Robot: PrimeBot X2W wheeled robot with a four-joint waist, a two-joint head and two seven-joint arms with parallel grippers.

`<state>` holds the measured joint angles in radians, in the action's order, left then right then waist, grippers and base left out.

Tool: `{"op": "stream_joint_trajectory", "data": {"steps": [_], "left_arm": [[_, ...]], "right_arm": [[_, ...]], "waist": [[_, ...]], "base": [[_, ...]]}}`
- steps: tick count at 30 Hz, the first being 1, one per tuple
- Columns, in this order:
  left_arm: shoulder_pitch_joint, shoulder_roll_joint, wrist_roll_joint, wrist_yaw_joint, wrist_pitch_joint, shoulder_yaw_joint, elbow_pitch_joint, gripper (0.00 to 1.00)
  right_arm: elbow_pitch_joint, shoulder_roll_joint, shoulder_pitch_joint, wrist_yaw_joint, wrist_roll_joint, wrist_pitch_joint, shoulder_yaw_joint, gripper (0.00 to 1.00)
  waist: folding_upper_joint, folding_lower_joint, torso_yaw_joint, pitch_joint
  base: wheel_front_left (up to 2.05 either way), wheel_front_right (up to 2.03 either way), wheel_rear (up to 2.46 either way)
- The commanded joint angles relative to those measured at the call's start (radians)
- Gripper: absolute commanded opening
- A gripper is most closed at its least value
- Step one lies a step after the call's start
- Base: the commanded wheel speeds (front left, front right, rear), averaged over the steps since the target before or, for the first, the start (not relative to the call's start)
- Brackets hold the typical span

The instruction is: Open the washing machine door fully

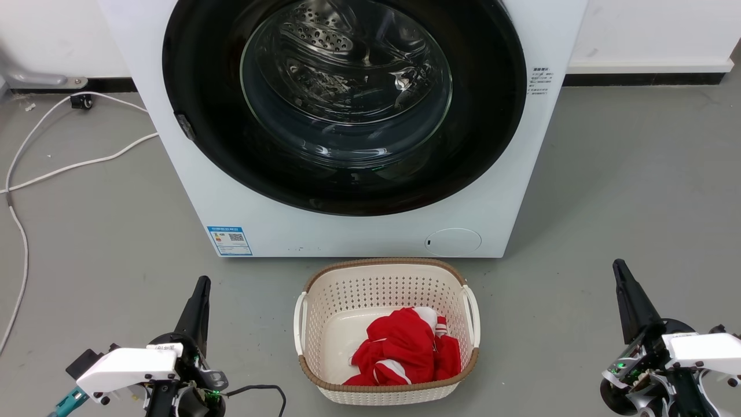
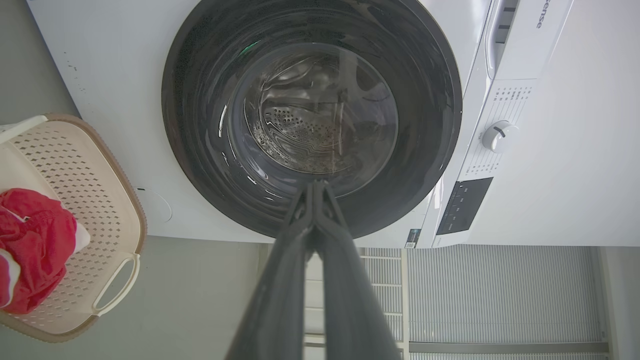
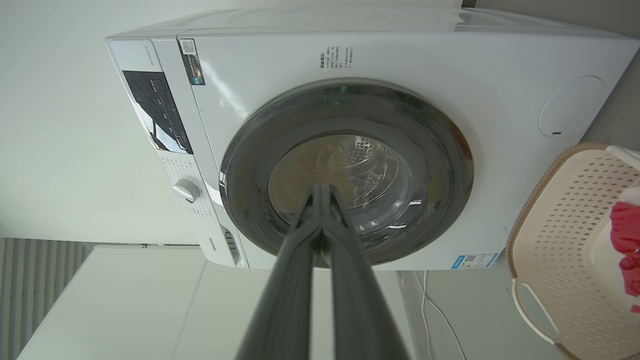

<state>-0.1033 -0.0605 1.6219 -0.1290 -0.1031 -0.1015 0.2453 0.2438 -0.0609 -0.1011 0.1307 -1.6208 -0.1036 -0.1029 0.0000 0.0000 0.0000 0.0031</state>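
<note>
The white washing machine (image 1: 359,231) stands straight ahead on the grey floor. Its round black-rimmed door (image 1: 220,145) with the bulging glass centre lies flush against the front, closed; the steel drum shows through the glass. The door also faces me in the left wrist view (image 2: 200,125) and in the right wrist view (image 3: 435,200). My left gripper (image 1: 202,281) sits low at the lower left, fingers pressed together, well short of the machine. My right gripper (image 1: 618,265) sits at the lower right, shut too and holding nothing. Both wrist views show their fingertips (image 2: 316,184) (image 3: 320,187) meeting.
A cream perforated laundry basket (image 1: 324,284) with a red and white garment (image 1: 399,347) stands on the floor between my grippers, just before the machine. White cables (image 1: 69,168) trail over the floor at the left. A small round flap (image 1: 453,241) is at the machine's lower right.
</note>
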Motion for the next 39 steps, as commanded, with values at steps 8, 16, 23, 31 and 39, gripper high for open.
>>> {"op": "stream_joint_trajectory", "data": {"steps": [8, 16, 23, 31, 39], "left_arm": [[0.002, 0.002, -0.001, 0.000, 0.000, 0.000, 0.004, 1.00], [0.005, 0.004, -0.013, 0.000, 0.036, 0.034, -0.006, 1.00], [0.003, 0.005, -0.043, 0.000, 0.068, 0.037, -0.039, 1.00], [-0.003, 0.005, -0.137, 0.000, 0.103, 0.029, -0.089, 1.00], [-0.013, 0.006, -0.311, -0.001, 0.134, 0.030, -0.151, 1.00]], "right_arm": [[0.003, 0.001, 0.003, 0.000, 0.000, -0.002, -0.001, 1.00], [-0.008, 0.003, 0.017, 0.000, 0.008, 0.033, 0.010, 1.00], [-0.048, 0.003, 0.021, 0.000, 0.038, 0.066, 0.023, 1.00], [-0.099, 0.004, 0.024, 0.000, 0.190, 0.101, 0.039, 1.00], [-0.157, 0.005, 0.027, 0.000, 0.401, 0.132, 0.044, 1.00]], "waist": [[0.0000, 0.0000, 0.000, 0.000], [0.0000, 0.0000, 0.000, 0.001], [0.0000, 0.0000, 0.000, 0.003], [0.0000, 0.0000, 0.000, 0.008], [0.0000, 0.0000, 0.001, 0.013]], "base": [[0.00, 0.00, 0.00], [0.00, 0.00, 0.00], [0.00, 0.00, 0.00], [0.00, 0.00, 0.00], [0.00, 0.00, 0.00]]}}
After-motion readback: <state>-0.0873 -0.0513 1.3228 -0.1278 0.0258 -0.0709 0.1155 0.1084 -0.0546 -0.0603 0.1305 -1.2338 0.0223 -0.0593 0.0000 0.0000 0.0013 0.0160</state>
